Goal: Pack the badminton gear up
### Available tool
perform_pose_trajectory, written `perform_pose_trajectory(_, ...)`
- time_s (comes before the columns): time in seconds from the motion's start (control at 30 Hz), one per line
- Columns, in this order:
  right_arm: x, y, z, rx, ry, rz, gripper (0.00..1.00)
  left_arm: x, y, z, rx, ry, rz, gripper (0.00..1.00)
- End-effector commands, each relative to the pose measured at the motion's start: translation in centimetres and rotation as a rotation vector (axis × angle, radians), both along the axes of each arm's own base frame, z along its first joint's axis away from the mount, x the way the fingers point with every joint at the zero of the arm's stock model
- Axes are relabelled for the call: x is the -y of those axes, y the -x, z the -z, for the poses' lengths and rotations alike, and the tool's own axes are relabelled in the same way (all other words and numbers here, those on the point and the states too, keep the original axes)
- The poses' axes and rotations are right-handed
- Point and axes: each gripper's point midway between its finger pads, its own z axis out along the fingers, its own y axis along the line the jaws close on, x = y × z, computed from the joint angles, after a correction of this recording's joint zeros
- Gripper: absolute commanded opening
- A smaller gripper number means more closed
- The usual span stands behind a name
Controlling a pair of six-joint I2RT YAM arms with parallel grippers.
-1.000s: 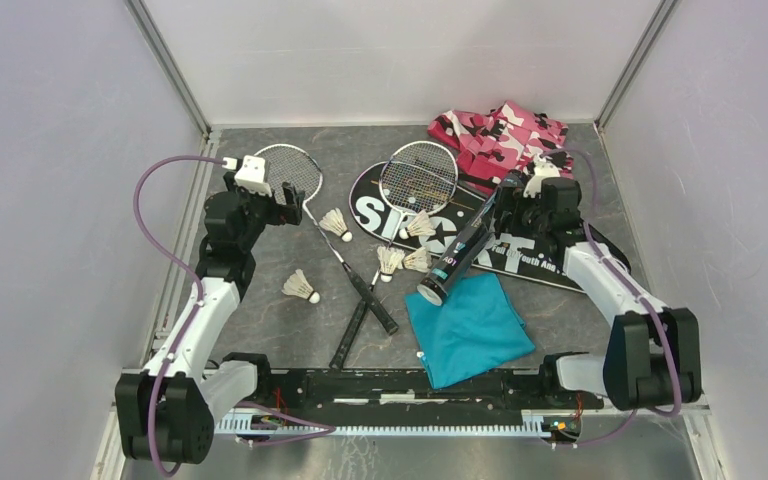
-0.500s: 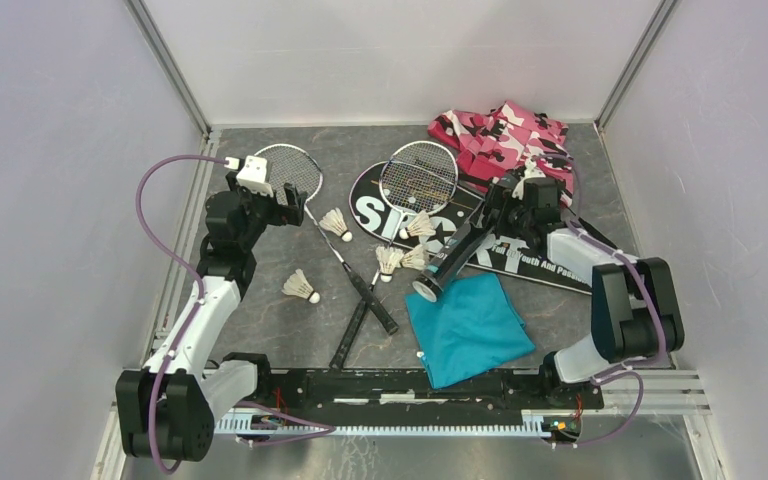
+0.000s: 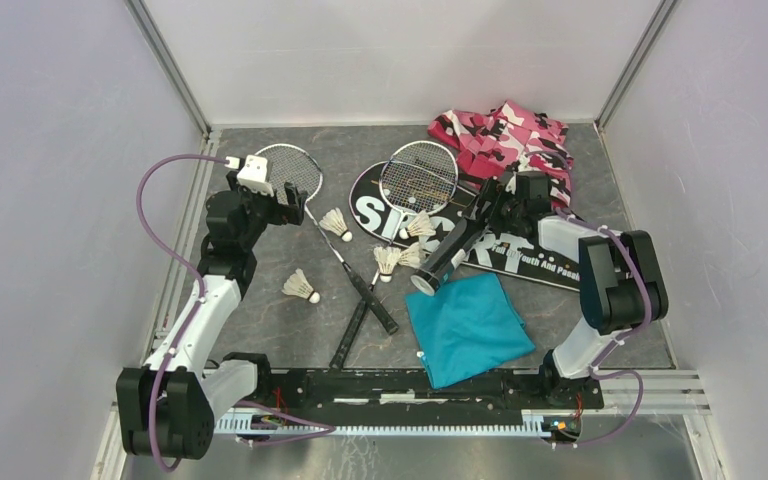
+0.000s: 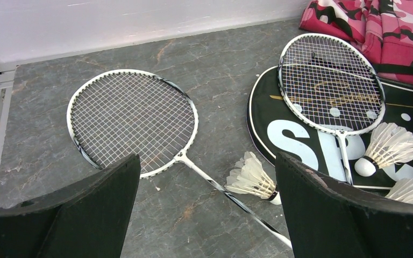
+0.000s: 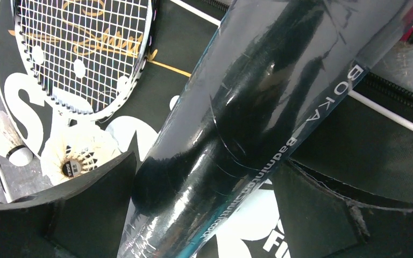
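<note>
Long glossy black tube (image 5: 236,134) lying between the spread fingers of the right gripper (image 3: 497,208), over the black racquet-shaped "SPORT" bag (image 3: 380,215), silver-headed racquet (image 4: 132,121) and white feather shuttlecock (image 4: 253,177) ahead of the wide-open, empty left gripper (image 4: 207,215).

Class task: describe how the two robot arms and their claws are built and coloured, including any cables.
Each arm alternates white link shells with chunky black joint housings. A purple cable loops along the left arm and another along the right arm. The left claw and right claw have broad matte-black wedge fingers.
</note>
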Motion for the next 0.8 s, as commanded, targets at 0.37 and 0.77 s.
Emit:
perform_pose_trajectory(0.37,1.8,-3.1,-5.6,0.097,0.074,-0.003,0.57,0.7,-0.2,-2.1,0.038,0.004,0.046,1.00)
perform_pose_trajectory(0.77,2.0,-4.8,-19.6,0.369,0.223,-0.208,0.32,1.8,-0.1,-3.7,0.035,-0.038,0.130,1.00)
